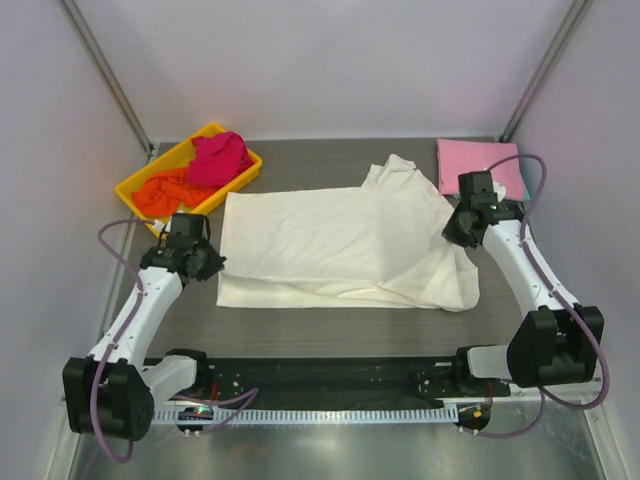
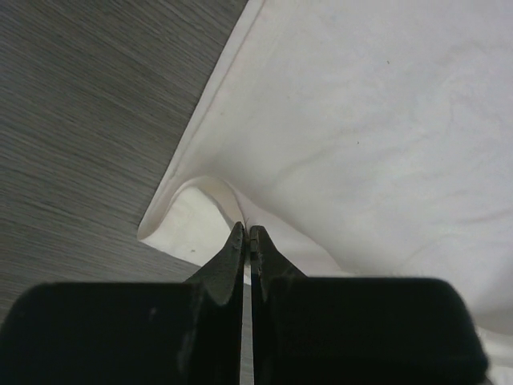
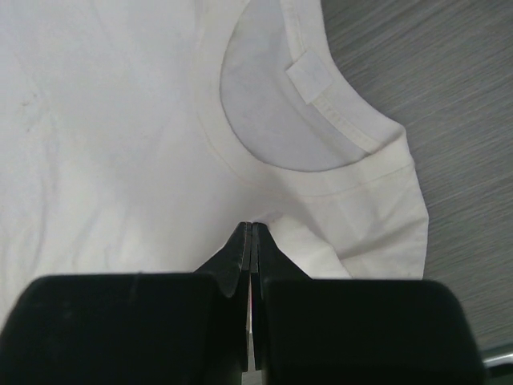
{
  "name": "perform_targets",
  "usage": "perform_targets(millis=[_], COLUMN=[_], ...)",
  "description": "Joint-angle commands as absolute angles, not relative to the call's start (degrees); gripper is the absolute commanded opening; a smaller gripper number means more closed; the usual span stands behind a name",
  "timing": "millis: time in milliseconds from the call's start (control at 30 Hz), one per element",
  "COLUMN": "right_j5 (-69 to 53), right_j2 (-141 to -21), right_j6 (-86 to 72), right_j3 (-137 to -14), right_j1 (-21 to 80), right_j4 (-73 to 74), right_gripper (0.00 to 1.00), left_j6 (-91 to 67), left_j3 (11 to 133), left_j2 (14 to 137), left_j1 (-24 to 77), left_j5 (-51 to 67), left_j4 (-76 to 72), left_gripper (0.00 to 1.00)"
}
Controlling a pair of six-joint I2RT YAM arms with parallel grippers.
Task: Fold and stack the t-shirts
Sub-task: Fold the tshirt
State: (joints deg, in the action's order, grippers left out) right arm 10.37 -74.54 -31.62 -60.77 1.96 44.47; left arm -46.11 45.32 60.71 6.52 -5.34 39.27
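1. Along the near-left side of the bench [image 1: 330, 330], the left arm [image 1: 150, 300] reaches forward and leans inward. Its wrist sits low at the near-left corner of the cream t-shirt [image 1: 330, 245].
2. The left fingers [image 2: 232, 261] are pressed together, with a raised fold of that corner's hem pinched between their tips.
3. The right arm [image 1: 520, 260] stretches up the right side of the bench, and its wrist is turned inward over the collar end of the same shirt.
4. The right fingers [image 3: 236, 255] are clenched on the cloth at the shoulder, just beside the neck opening [image 3: 272, 120], where a sewn label [image 3: 314, 80] shows.
5. The cream t-shirt lies spread across the middle of the bench, hem to the left and collar to the right. One sleeve points toward the back, and the near-right part is rumpled.
6. Five shirts are in view. One is the cream one held by both arms.
7. One pink t-shirt [image 1: 475, 160] lies folded flat on a teal one at the far-right corner.
8. One magenta t-shirt [image 1: 220, 158] and one orange t-shirt [image 1: 165, 192] are bunched together in the single yellow tray [image 1: 128, 188] at the far left.
9. Two arms are in view, each with one pair of fingers.
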Motion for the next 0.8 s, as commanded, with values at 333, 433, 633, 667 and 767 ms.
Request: perform_targets(millis=[333, 433, 633, 667, 767], right_j5=[24.6, 24.8, 24.3, 24.2, 23.2], right_j2=[-84.0, -85.6, -88.4, -89.0, -90.0], right_j6=[-20.9, -19.7, -19.5, -19.4, -19.7], right_j3=[-72.1, -72.9, -73.9, -73.8, -73.4], right_j1=[9.8, 9.8, 9.8, 9.8, 9.8], right_j4=[39.9, 39.3, 38.3, 38.1, 36.8], right_gripper=[0.01, 0.01, 0.01, 0.01, 0.01], left_j6=[-45.4, -45.1, -45.8, -45.8, -45.8], left_j3=[47.7, 48.0, 48.6, 48.8, 50.0], left_j2=[71.2, 73.0, 75.8, 76.2, 77.8], left_j1=[6.3, 6.4, 6.4, 6.4, 6.4], left_j5=[-10.1, -10.9, -13.1, -13.2, -14.4], left_j4=[32.7, 32.3, 31.9, 31.8, 32.1], left_gripper=[0.0, 0.0, 0.0, 0.0, 0.0])
